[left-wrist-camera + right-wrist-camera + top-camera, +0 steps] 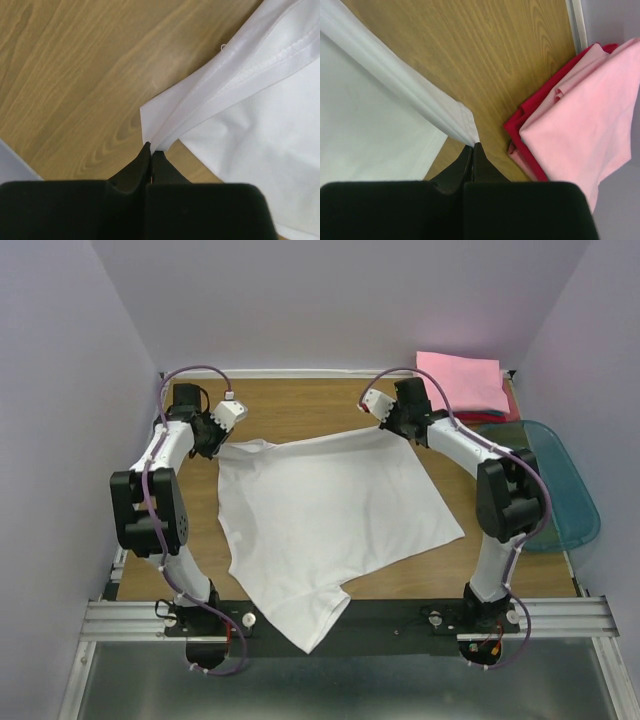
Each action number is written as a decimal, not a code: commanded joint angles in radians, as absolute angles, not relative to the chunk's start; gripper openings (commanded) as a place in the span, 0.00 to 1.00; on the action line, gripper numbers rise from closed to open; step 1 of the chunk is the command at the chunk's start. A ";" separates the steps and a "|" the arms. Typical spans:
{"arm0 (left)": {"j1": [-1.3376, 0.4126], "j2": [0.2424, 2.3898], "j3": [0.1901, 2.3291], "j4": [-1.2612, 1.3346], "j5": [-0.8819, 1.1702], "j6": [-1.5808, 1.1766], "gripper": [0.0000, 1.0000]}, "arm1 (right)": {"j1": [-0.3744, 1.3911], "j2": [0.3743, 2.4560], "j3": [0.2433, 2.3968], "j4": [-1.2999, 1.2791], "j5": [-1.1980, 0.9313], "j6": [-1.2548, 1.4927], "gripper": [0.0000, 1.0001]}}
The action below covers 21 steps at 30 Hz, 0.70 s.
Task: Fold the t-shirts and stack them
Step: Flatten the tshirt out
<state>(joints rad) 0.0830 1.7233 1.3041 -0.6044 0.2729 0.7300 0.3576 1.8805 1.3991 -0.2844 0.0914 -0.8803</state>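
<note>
**Item:** white t-shirt (330, 520) is laid open on table (300, 400), with the near end draped over the front rail (130, 618). A stack of folded shirts, pink (458, 378) over red (530, 112), is noted at the far R corner beside a teal tray (565, 490).

**L gripper** (218, 440) (150, 152): clenched on the shirt's far-left corner. Fabric is pinched at the very fingertips only, jaws pressed flat together.

**R gripper** (390, 426) (472, 150): likewise clenched, on the far-right corner. The bite is equally shallow.

**Hem betw. the two corners:** stretched fairly straight. Both corners appear lifted well off the wood.

**Step judged:** first fold — far edge to be carried toward the near edge.

**Recommendations:**
- Both corners to be raised together and at equal height, so that no skew is introduced.
- Spacing betw. grippers to be held const., so the hem is neither slackened nor tugged out of the shallow pinch.
- Travel to be made low and slow.
- Release to be made only once the edge is laid flat and aligned.
- Overhang at the rail to be watched — drag there could shift the whole garment.
</note>
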 commanded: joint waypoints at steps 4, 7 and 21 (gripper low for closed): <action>0.049 1.888 1.503 -0.551 0.287 0.637 0.00 | 0.345 2.009 1.548 -0.239 0.060 -0.858 0.01; 0.003 1.934 1.541 -0.545 0.259 0.632 0.00 | 0.345 2.045 1.563 -0.238 0.067 -0.859 0.01; -0.072 1.985 1.657 -0.615 0.212 0.604 0.00 | 0.304 2.052 1.569 -0.239 0.072 -0.888 0.01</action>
